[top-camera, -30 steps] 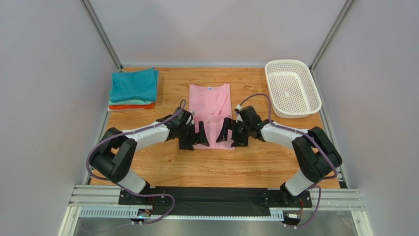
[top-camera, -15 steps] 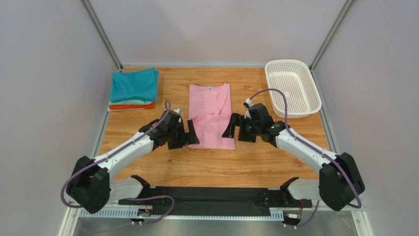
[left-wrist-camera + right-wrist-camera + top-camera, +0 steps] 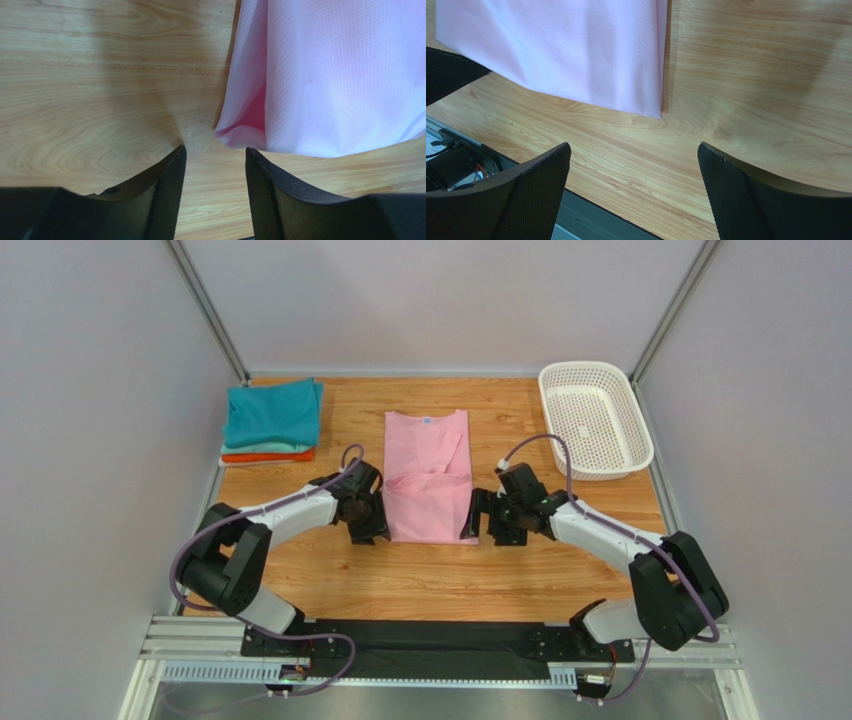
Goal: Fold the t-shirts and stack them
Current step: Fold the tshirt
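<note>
A light pink t-shirt [image 3: 428, 475] lies folded lengthwise in the middle of the table, neck label at the far end. My left gripper [image 3: 374, 528] sits low at its near left corner. In the left wrist view the jaws [image 3: 215, 155] stand partly open over bare wood, and the shirt's corner [image 3: 240, 135] lies just past the tips, outside them. My right gripper [image 3: 487, 528] is at the near right corner, wide open [image 3: 633, 150], with the shirt's hem corner [image 3: 658, 112] ahead of it and nothing between the fingers. A folded stack of teal, mint and orange t-shirts [image 3: 272, 420] rests at the far left.
A white perforated basket [image 3: 595, 418] stands at the far right corner. Metal frame posts rise at both far corners. The table's near edge and a black rail [image 3: 591, 220] show just below the right gripper.
The left jaws have narrowed from wide open. Both grippers have shifted slightly toward the near corners of the pink shirt, and both arms' elbows have swung inward.
</note>
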